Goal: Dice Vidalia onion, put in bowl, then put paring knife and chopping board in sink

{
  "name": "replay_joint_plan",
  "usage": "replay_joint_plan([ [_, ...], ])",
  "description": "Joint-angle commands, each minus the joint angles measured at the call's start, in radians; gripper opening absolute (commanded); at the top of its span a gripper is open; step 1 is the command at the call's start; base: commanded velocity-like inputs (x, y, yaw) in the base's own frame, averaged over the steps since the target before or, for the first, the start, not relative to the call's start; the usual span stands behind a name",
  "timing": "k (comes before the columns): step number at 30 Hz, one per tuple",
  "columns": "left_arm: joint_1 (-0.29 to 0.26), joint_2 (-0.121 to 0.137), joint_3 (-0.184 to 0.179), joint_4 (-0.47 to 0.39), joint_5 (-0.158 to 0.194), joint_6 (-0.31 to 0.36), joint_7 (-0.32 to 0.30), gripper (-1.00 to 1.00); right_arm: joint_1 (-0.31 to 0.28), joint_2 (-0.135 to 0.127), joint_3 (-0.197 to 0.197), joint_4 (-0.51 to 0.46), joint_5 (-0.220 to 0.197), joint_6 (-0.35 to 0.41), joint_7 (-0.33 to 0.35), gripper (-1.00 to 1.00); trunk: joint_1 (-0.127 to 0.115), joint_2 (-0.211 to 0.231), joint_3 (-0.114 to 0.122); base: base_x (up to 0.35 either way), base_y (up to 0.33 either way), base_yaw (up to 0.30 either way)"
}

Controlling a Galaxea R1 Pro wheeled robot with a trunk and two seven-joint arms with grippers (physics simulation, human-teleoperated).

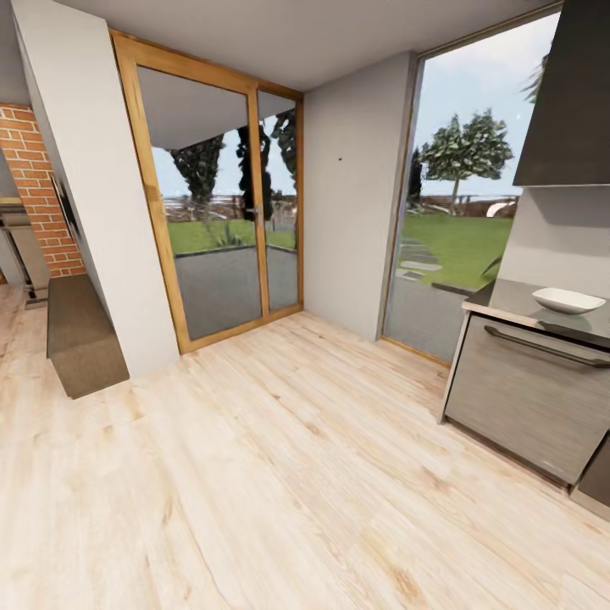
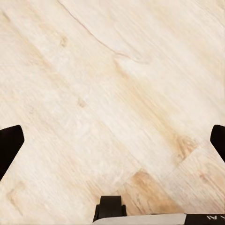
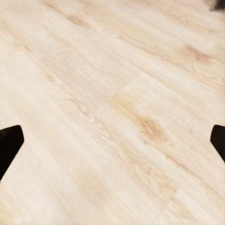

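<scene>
Left fingers [image 2: 10, 143] and right fingers [image 3: 10, 140] spread wide, empty, above wooden floor [image 3: 112, 93].

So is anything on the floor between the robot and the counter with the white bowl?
Nothing visible. Bare wooden floor runs up to the cabinet under the countertop, where the bowl sits. Both wrist cameras see plain floorboards under the open left gripper and right gripper.

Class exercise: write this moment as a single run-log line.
phase: in transit | bowl on countertop, right | left gripper open, empty | right gripper open, empty | below: wooden floor
</scene>
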Motion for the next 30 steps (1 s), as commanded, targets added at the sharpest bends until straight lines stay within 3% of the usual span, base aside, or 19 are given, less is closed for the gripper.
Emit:
replay_joint_plan([
  [1,0.000,0.005,0.000,0.002,0.001,-0.003,-0.001,1.00,-0.001,0.001,0.001,0.004,-0.002,-0.003,-0.002,1.00,0.000,-0.001,-0.001,0.000,0.000,0.000],
  [7,0.000,0.031,0.000,0.007,0.004,-0.004,-0.001,1.00,-0.001,0.002,-0.002,0.031,-0.004,-0.003,-0.003,1.00,0.000,-0.001,0.002,0.000,0.000,-0.100],
  [16,0.000,0.032,-0.001,0.027,0.004,-0.004,-0.001,1.00,-0.001,0.000,-0.006,0.037,-0.005,-0.003,-0.003,1.00,0.000,-0.001,0.011,0.059,0.000,-0.236],
  [23,0.000,0.031,-0.001,0.030,0.004,-0.004,-0.001,1.00,-0.001,0.001,-0.068,0.037,-0.005,-0.001,-0.002,1.00,0.000,-0.001,0.016,0.271,0.000,-0.279],
  [30,0.000,0.031,-0.001,0.031,0.004,-0.004,-0.001,1.00,-0.001,0.002,-0.080,0.038,-0.005,-0.001,-0.002,1.00,0.000,-0.001,0.018,0.317,0.000,-0.296],
])
